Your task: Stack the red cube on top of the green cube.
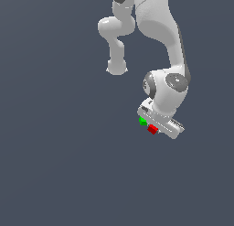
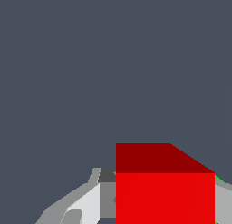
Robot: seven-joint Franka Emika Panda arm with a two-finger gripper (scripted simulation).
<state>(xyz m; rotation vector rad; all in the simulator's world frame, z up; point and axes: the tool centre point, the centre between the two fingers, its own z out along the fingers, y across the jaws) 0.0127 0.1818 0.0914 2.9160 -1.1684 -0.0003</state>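
- Red cube [image 1: 152, 129] just below the white gripper [image 1: 155, 127], at the exterior view's lower right of centre, against the plain grey floor [image 1: 59, 165].
- Green cube [image 1: 143, 121] just apart from the red one on its left and slightly farther, lower down on the floor.
- Wrist view filled low down by the red cube [image 2: 165, 191], with one grey finger [image 2: 86, 202] close beside it and a sliver of green [image 2: 219, 179] behind.
- Jaws seemingly clamped on the red cube, though contact on the far side hard to confirm.
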